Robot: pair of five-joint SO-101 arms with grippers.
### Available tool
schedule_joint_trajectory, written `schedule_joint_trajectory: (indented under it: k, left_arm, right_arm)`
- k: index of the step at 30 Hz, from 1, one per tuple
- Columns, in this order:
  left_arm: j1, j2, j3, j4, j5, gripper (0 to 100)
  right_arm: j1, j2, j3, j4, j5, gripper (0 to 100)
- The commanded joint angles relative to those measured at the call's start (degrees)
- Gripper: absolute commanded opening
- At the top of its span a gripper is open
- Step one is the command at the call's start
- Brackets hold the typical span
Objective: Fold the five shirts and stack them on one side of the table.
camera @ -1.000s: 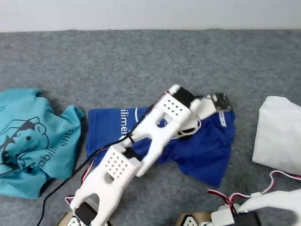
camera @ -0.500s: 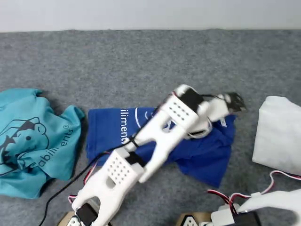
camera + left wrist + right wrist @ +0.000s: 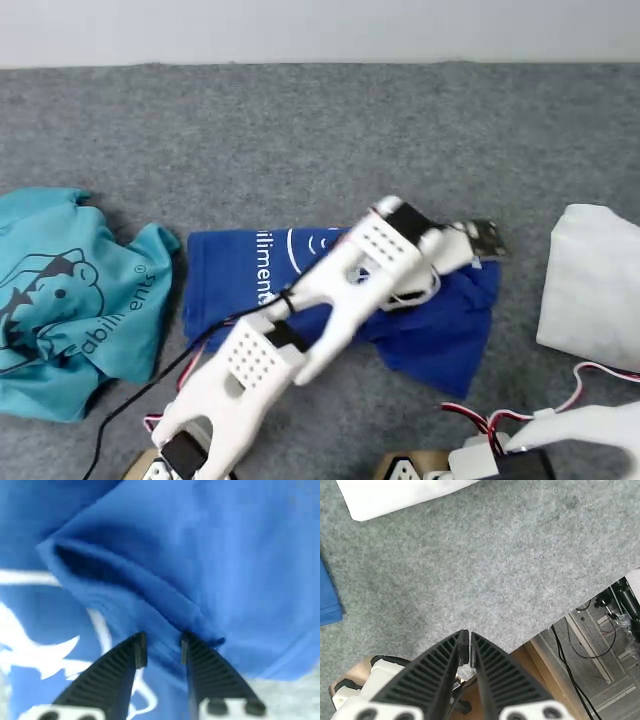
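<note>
A blue shirt (image 3: 440, 320) with white print lies partly folded at the table's middle. My left gripper (image 3: 482, 238) is over its middle, a little right of centre. In the left wrist view, the left gripper (image 3: 161, 647) holds its black fingers part open at a raised fold of the blue shirt (image 3: 225, 555). A crumpled teal shirt (image 3: 70, 290) lies at the left. A folded white shirt (image 3: 595, 285) rests at the right edge. My right gripper (image 3: 469, 647) hangs shut and empty over bare table near the front edge, with the white shirt (image 3: 395, 495) beyond it.
The grey felt table (image 3: 300, 130) has free room across its far half. The right arm's base (image 3: 560, 435) and its wires sit at the front right. In the right wrist view the table's front edge (image 3: 545, 665) drops off to the floor.
My left gripper swung right over the blue shirt, then came back a little and nearer. The shirt's right side stayed about as it was. The right arm kept still.
</note>
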Motion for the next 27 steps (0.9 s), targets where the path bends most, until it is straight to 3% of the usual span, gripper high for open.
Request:
schedule_joint_trajectory:
  k: [1,12,19,27]
  left_arm:
    - [-3.87,-1.32,-0.84,-0.09,-2.73,12]
    - [-11.34,-1.67,-9.89,1.76,-3.34,12]
    - [-7.38,-4.22,-17.01,5.63,-2.99,12]
    - [0.62,-10.99,-3.12,5.45,-0.53,12]
  right_arm:
    - [0.4,-2.15,-0.09,2.15,0.26,1.0]
    - [0.4,-2.15,-0.09,2.15,0.35,1.0]
    - [0.4,-2.15,-0.09,2.15,0.35,1.0]
    - [0.4,-2.15,-0.09,2.15,0.35,1.0]
